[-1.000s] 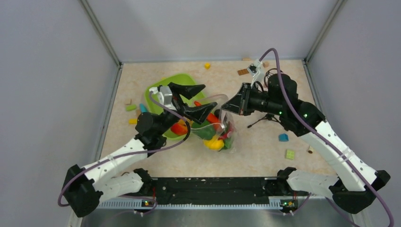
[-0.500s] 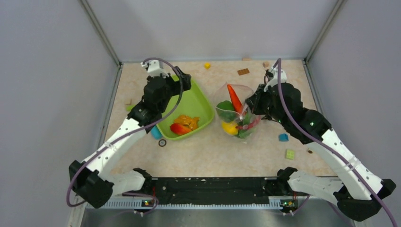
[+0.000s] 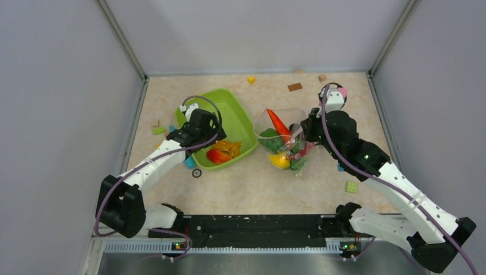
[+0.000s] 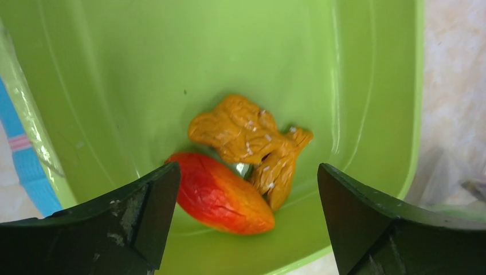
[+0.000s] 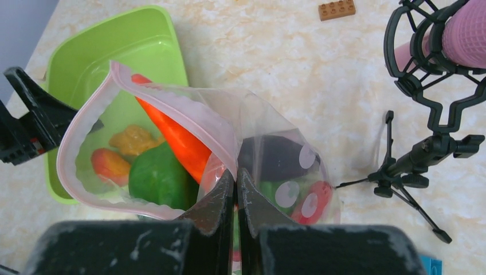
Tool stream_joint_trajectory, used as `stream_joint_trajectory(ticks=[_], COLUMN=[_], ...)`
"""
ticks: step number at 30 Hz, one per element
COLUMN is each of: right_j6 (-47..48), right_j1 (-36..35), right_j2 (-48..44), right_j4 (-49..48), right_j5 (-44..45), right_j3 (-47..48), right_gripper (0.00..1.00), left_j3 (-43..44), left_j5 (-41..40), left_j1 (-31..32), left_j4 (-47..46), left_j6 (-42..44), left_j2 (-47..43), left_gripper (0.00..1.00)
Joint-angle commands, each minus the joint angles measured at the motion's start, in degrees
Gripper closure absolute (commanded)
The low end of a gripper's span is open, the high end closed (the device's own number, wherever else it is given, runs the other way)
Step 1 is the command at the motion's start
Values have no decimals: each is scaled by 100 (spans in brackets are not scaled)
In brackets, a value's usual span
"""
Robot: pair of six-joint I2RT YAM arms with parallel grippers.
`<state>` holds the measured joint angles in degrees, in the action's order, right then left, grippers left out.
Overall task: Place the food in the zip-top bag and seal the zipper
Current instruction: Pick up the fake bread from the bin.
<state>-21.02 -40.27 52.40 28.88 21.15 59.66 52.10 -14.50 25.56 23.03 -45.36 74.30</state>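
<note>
My left gripper hangs open, above the lime-green tray. Below its fingers lie a red-orange toy fruit and a golden-brown food piece; it touches neither. My right gripper is shut on the rim of the zip-top bag, holding its mouth open. The pinkish zipper curves round that mouth. Inside the bag are an orange carrot, a green pepper, a dark eggplant, a red spotted piece and a yellow lemon.
A small black tripod and a pink-tipped holder stand right of the bag. Loose blocks are scattered about: yellow, brown, green and another green. A small ring lies by the tray's near corner.
My left gripper has left the bag's mouth, swung out past the tray's far end, and come back down over the two pieces in the tray. The right gripper carried the bag rightward.
</note>
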Motion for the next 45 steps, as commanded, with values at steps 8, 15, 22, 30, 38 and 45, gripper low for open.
stream_joint_trajectory(ticks=[8,15,22,30,38,45], right_j6=[254,280,321,262,191,129], right_j1=[6,11,19,28,27,28], right_j2=[-131,37,125,91,-88,-126], right_j4=[-683,-681,-658,-650,-696,-668], right_j5=[299,484,598,589,482,274], right_j3=[-82,-69,-58,-85,-130,-108], right_gripper=[100,100,100,100,100,100], left_j3=[163,102,253,352,321,300], left_j5=[752,1192,1902,1676,827,53], left_j1=[-7,-116,-156,-158,-157,-153], left_j4=[714,191,-109,38,-282,-738], left_j6=[-214,-297,-224,-202,-243,-2], left_j2=[1074,1824,2265,1914,981,-199], left_gripper=[9,19,41,87,100,100])
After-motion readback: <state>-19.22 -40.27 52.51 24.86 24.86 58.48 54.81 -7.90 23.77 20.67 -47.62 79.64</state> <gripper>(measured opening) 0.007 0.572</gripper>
